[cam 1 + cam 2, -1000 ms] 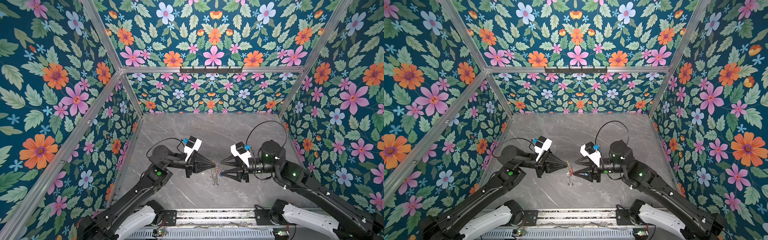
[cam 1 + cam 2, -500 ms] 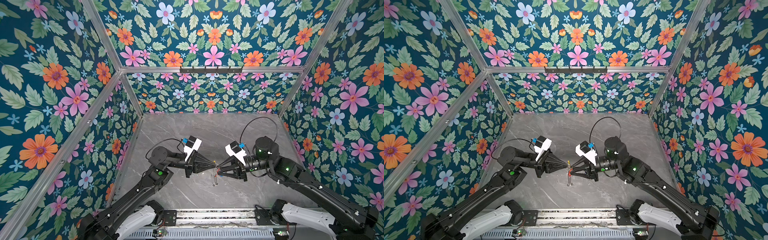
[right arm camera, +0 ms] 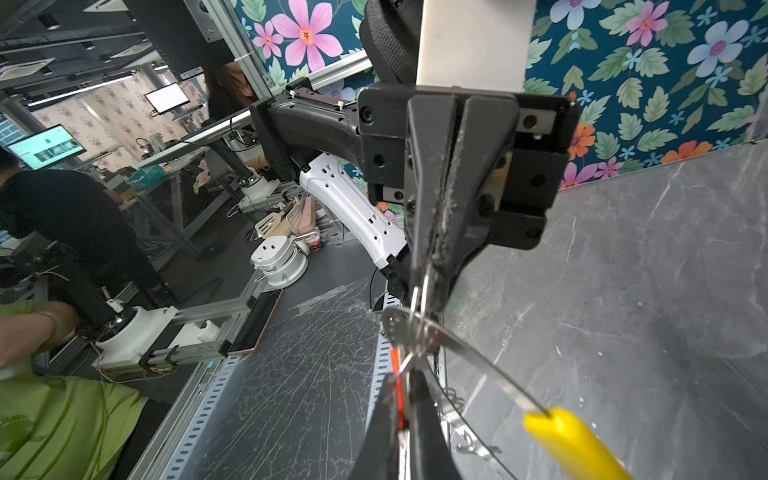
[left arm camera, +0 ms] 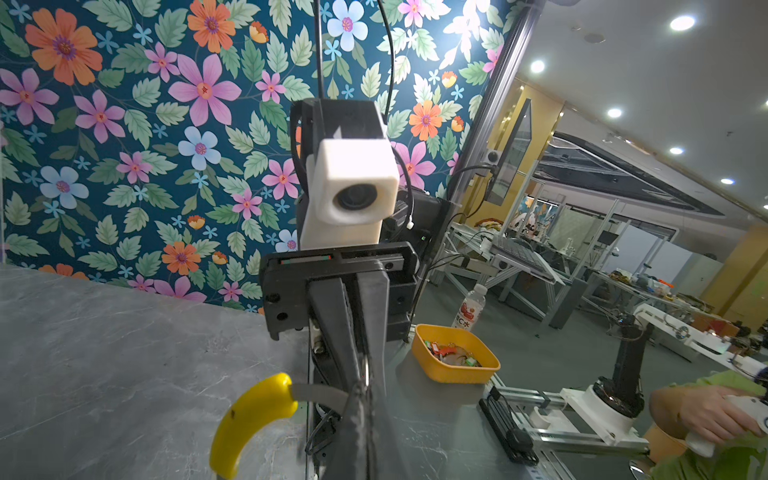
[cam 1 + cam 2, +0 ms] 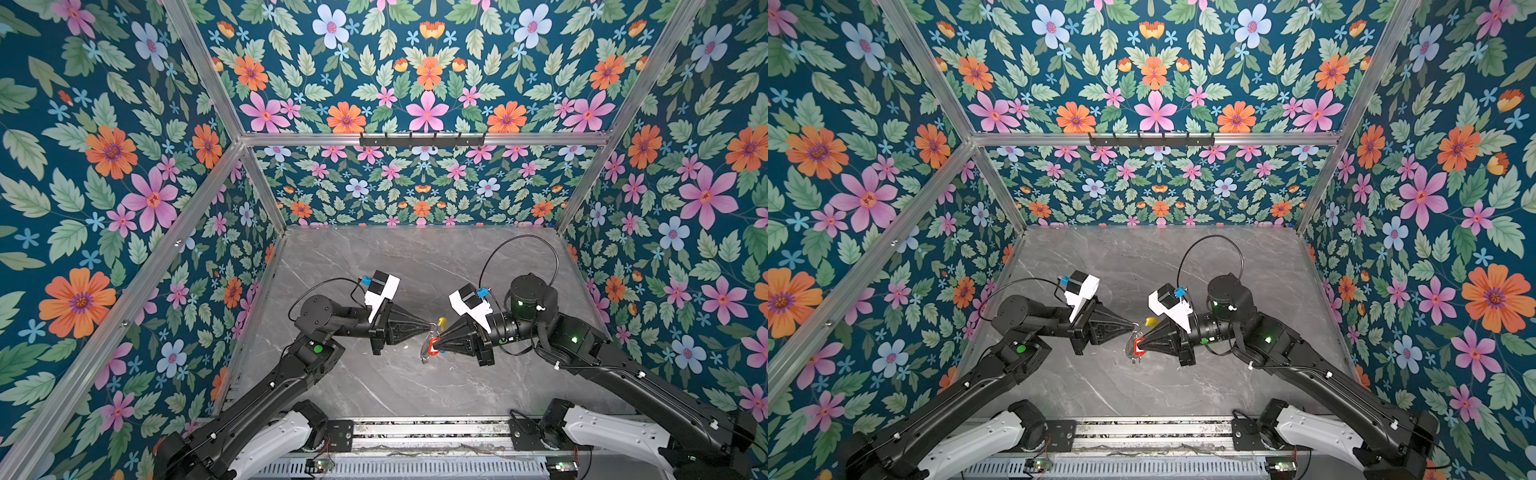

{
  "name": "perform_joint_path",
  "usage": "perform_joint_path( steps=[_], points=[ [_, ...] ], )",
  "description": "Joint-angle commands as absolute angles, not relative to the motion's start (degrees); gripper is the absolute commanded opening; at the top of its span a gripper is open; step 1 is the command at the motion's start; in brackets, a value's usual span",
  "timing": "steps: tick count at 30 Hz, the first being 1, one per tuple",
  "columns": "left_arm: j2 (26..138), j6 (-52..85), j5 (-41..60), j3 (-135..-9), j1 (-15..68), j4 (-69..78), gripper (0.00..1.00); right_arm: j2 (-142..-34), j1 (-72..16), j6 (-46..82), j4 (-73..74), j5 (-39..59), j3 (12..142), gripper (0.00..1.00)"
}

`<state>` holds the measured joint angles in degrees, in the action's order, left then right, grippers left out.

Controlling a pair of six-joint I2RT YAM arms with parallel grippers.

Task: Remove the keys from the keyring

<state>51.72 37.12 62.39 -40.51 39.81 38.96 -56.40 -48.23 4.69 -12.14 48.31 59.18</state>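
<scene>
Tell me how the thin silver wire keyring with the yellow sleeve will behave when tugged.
The thin silver wire keyring will probably flex and spring back, being a slender arc pinched at one spot by the left hand. Its smooth wire likely lets the red-tagged key, gripped by the right hand, slide along.

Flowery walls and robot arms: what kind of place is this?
Probably a robotics lab. Beyond the flower-papered booth wall, the wrist views show more workbenches, a computer screen and a person's hand on a control handle.
</scene>
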Motion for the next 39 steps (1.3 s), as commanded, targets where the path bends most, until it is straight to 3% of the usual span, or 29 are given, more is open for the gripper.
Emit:
perform_joint_path(
  steps=[1, 13, 28, 34, 39],
  points=[
    [50.9, 35.4, 58.1, -40.0, 39.8, 39.7, 0.00, -56.2, -48.3, 5.4, -12.0, 45.5, 59.2, 0.00],
    [51.3, 43.7, 54.3, -33.5, 39.8, 60.4, 0.00, -59.0, -48.8, 4.7, -15.7, 43.5, 60.7, 0.00],
    [52.3, 44.8, 55.4, -32.8, 39.8, 62.6, 0.00, -59.4, -49.9, 4.5, -19.0, 36.4, 61.6, 0.00],
    [51.1, 40.9, 54.0, -32.2, 39.8, 59.9, 0.00, -55.2, -49.9, 5.0, -18.1, 32.9, 61.6, 0.32],
    [50.6, 40.1, 52.7, -31.0, 39.7, 62.5, 0.00, -50.9, -50.0, 6.7, -12.3, 30.1, 58.9, 0.44]
  ],
)
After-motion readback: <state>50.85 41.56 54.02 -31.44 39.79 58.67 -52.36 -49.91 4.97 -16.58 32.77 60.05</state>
